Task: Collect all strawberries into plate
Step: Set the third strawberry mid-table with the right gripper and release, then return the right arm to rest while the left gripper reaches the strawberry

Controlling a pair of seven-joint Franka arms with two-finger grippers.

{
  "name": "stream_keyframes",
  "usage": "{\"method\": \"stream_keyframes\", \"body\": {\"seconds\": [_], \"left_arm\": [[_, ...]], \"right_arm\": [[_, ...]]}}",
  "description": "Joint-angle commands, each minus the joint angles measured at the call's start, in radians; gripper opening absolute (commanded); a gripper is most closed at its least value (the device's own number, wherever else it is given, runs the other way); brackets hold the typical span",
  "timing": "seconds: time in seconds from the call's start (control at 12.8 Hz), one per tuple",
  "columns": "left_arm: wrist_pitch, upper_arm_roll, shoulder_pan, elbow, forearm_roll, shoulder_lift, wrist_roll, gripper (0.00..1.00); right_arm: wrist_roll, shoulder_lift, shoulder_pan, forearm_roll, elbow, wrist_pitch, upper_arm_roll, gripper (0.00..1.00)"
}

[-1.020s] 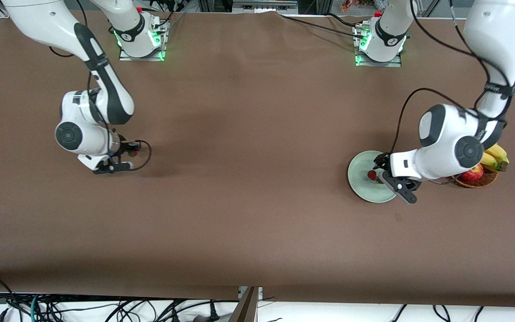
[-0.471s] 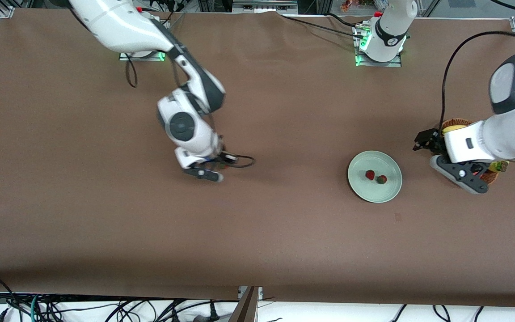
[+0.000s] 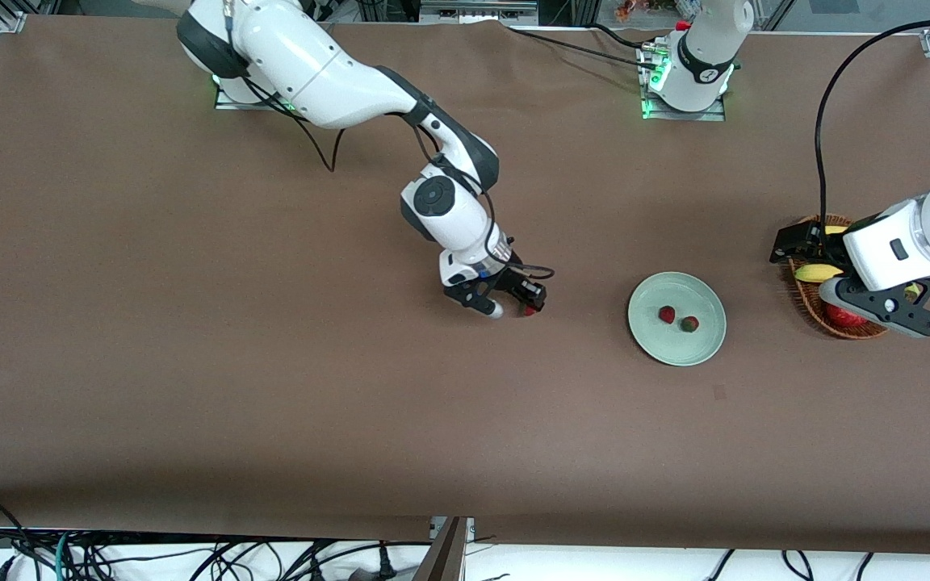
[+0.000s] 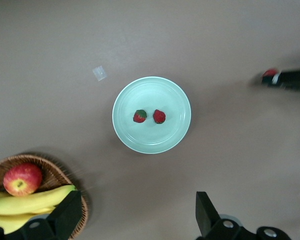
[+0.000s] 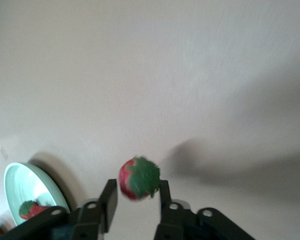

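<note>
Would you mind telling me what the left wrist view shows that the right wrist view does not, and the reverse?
Only the left wrist view shows the wicker basket with an apple and bananas, plus the left gripper, open. Only the right wrist view shows the third strawberry up close between the right gripper fingers, over bare table short of the plate. Both show the plate holding berries; the left wrist view shows two strawberries.
</note>
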Motion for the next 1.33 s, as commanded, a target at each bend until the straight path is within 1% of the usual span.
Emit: {"method": "stream_keyframes", "body": {"seconds": [0.0, 0.16, 0.24, 0.31, 0.47, 0.55, 0.63, 0.78, 0.86, 0.94, 1.02, 1.1, 1.18, 1.25], "left_arm": [[-0.031, 0.005, 0.001, 0.02, 0.006, -0.007, -0.04, 1.0], [-0.03, 0.082, -0.052, -0.011, 0.005, -0.03, -0.04, 1.0], [-0.027, 0.099, -0.071, -0.026, 0.003, -0.044, -0.04, 1.0], [-0.024, 0.122, -0.103, -0.037, 0.003, -0.061, -0.042, 1.0], [-0.017, 0.232, -0.21, -0.062, -0.008, -0.087, -0.042, 1.0], [-0.016, 0.267, -0.241, -0.08, -0.011, -0.104, -0.042, 1.0], [-0.004, 0.272, -0.247, -0.103, -0.011, -0.119, -0.043, 1.0], [0.036, 0.272, -0.263, -0.135, -0.014, -0.134, -0.087, 1.0], [0.048, 0.272, -0.275, -0.141, -0.036, -0.131, -0.139, 1.0], [0.074, 0.272, -0.287, -0.169, -0.081, -0.131, -0.195, 1.0], [0.111, 0.272, -0.306, -0.19, -0.112, -0.13, -0.233, 1.0], [0.155, 0.271, -0.318, -0.218, -0.123, -0.125, -0.236, 1.0], [0.226, 0.271, -0.347, -0.259, -0.145, -0.116, -0.238, 1.0], [0.318, 0.269, -0.365, -0.308, -0.152, -0.099, -0.238, 1.0]], "right_arm": [[0.01, 0.001, -0.008, -0.011, 0.046, -0.003, -0.003, 1.0], [0.0, -0.048, -0.032, -0.01, 0.046, -0.029, -0.009, 1.0], [-0.013, -0.083, -0.063, -0.011, 0.047, -0.103, -0.009, 1.0], [-0.049, -0.12, -0.092, -0.01, 0.047, -0.212, -0.008, 1.0], [-0.268, -0.206, -0.164, -0.004, 0.046, -0.459, -0.006, 1.0], [-0.383, -0.252, -0.212, 0.0, 0.041, -0.577, -0.006, 1.0], [-0.493, -0.301, -0.258, 0.0, 0.019, -0.681, -0.008, 1.0], [-0.764, -0.419, -0.376, 0.0, -0.06, -0.838, -0.011, 1.0], [-0.886, -0.473, -0.435, 0.0, -0.09, -0.915, -0.012, 1.0], [-0.996, -0.522, -0.489, -0.002, -0.107, -0.995, -0.029, 1.0], [-1.102, -0.562, -0.519, -0.002, -0.115, -1.064, -0.063, 1.0], [-1.211, -0.597, -0.533, -0.002, -0.117, -1.128, -0.11, 1.0], [-1.317, -0.632, -0.545, -0.002, -0.121, -1.18, -0.161, 1.0], [-1.393, -0.669, -0.563, -0.002, -0.13, -1.213, -0.193, 1.0]]}}
